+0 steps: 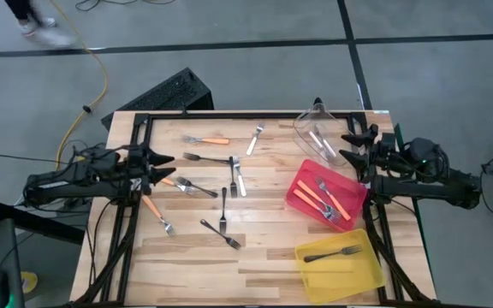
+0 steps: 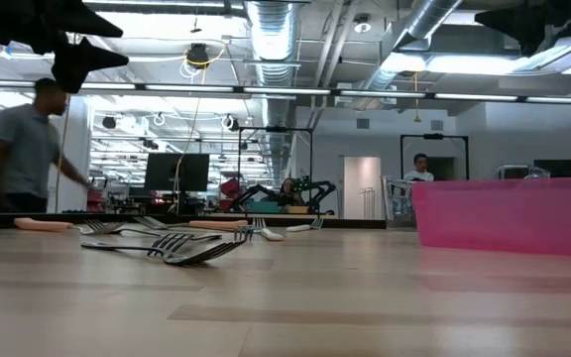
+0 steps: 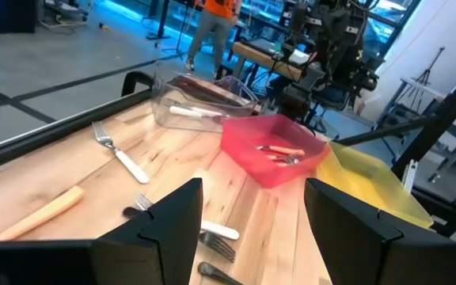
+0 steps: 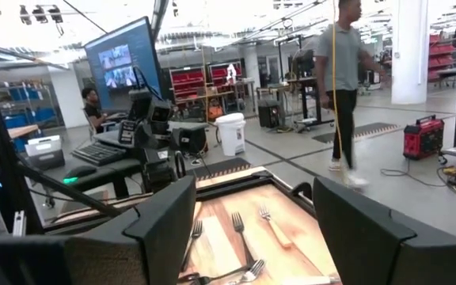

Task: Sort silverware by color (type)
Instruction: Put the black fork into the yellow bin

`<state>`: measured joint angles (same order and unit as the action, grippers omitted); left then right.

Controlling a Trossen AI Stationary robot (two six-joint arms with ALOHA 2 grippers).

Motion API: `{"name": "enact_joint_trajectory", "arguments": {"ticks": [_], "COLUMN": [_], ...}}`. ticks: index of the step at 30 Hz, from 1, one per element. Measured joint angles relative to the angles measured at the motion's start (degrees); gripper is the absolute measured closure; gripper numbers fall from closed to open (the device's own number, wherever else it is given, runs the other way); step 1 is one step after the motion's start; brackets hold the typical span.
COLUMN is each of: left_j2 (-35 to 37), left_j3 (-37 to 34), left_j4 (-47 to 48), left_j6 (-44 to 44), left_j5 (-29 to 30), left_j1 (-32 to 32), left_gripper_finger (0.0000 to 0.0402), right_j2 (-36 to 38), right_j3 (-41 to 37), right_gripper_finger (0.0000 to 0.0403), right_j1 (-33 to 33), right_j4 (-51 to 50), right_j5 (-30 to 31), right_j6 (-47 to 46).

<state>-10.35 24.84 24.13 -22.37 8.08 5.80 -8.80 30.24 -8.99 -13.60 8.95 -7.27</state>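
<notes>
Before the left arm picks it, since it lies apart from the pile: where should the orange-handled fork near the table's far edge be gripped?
Grip the orange-handled fork at mid-handle, coming straight down from above. It lies flat with bare wood around it, so the open left gripper could probably straddle the thin handle crosswise, clear of the tines.

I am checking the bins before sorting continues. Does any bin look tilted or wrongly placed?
No. The clear bin at the table's far right corner looks upright. The red bin and yellow bin sit flat.
</notes>
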Motion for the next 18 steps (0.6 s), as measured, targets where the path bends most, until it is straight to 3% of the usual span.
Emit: {"name": "enact_joint_trajectory", "arguments": {"ticks": [7, 18], "left_j2": [-1.3, -1.3], "left_j3": [0.0, 0.0], "left_j4": [-2.3, -5.1], "left_j6": [0.8, 2.2], "left_j5": [-1.5, -1.6], "left_j1": [0.0, 0.0], "left_gripper_finger": [0.0195, 0.0195], "right_j2": [-0.6, -0.6], "right_j3": [-2.4, -16.4], "right_gripper_finger": [0.0122, 0.0122], "right_j1": [0.0, 0.0], "right_j4": [2.6, 28.4], "right_j5": [-1.3, -1.4], "right_j6": [-1.7, -1.7]}}
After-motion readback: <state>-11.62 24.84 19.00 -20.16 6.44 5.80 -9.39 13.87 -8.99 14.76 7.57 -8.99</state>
